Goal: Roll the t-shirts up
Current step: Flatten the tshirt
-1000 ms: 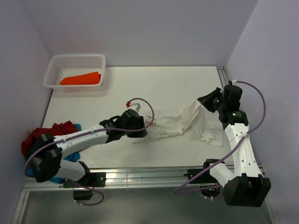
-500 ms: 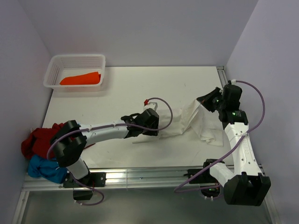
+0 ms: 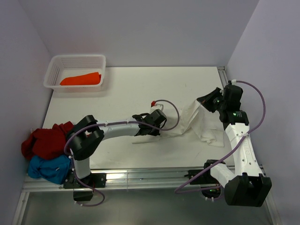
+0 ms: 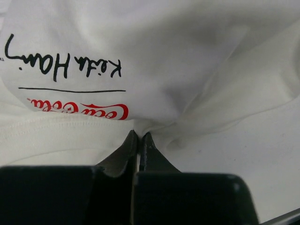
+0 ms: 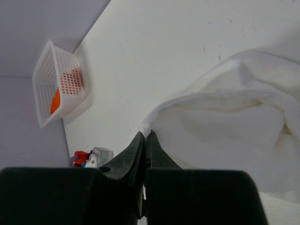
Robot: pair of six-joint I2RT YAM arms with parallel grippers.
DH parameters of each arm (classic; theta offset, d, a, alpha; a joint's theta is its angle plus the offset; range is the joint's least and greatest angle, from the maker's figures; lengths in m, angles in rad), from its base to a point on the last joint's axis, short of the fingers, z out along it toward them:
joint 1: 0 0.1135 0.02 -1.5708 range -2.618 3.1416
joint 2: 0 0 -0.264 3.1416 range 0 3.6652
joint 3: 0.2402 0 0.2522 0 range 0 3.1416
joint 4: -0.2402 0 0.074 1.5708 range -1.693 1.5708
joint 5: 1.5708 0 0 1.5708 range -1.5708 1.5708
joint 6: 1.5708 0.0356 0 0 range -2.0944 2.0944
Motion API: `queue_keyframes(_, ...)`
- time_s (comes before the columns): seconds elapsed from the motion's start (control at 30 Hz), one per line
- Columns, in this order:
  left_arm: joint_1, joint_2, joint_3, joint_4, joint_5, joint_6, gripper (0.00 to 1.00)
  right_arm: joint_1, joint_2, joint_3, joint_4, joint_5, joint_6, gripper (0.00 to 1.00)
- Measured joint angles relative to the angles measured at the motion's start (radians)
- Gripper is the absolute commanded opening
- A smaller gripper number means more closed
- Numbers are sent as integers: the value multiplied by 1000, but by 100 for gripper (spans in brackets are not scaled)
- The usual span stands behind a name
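White t-shirt (image 3: 190,123): lies crumpled on the table (image 3: 140,84), right of centre, stretched between both arms.

L gripper (image 4: 139,136): jaws closed, pinching a fold of the white tee just below the Coca-Cola print (image 4: 79,108). The print reads upside down in the wrist view. Grip is low, at table level, prob. to anchor or drag that end.

R gripper (image 5: 145,136): jaws closed on a hemmed edge at the far right of the tee. Cloth rises off the table toward it, so that corner is held up. Likely reason: a two-point hold, so pulling apart would spread the shirt flat before rolling.

Tee is not flat yet, w/ folds bunched between the grips and a loose flap near the R arm. Judged stage: straightening, roll not started.

Others: orange tee (image 3: 80,79) in the basket (image 3: 54,70), far-left corner. Dark red tee (image 3: 47,140) and blue tee (image 3: 47,168) are heaped at the near-left edge, touching each other, well apart from the work area and waiting their turn.

Risk: a thin pinch may slip if tension comes on fast.
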Motion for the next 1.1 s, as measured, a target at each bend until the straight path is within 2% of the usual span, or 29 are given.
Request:
queue_keyframes(0.2,0,-43,19,-88,-26,4,0,0,-3,-14,0,0,-1,0)
queue_keyframes(0.37,18,-199,125,-277,-22,18,0,0,-7,-13,-1,-17,0,0)
queue_keyframes(0.57,154,-436,294,-410,20,66,0,0,-8,53,-4,-85,26,0)
queue_keyframes(0.67,231,-535,320,-465,8,97,0,0,-14,101,-3,-107,30,0)
queue_keyframes(0.83,290,-600,280,-531,3,141,0,0,-36,114,8,-151,31,0)
queue_keyframes(1.0,300,-584,136,-549,26,152,1,0,-37,40,34,-180,33,0)
queue_keyframes(1.1,300,-572,48,-544,45,151,4,0,-36,-23,44,-183,32,0)
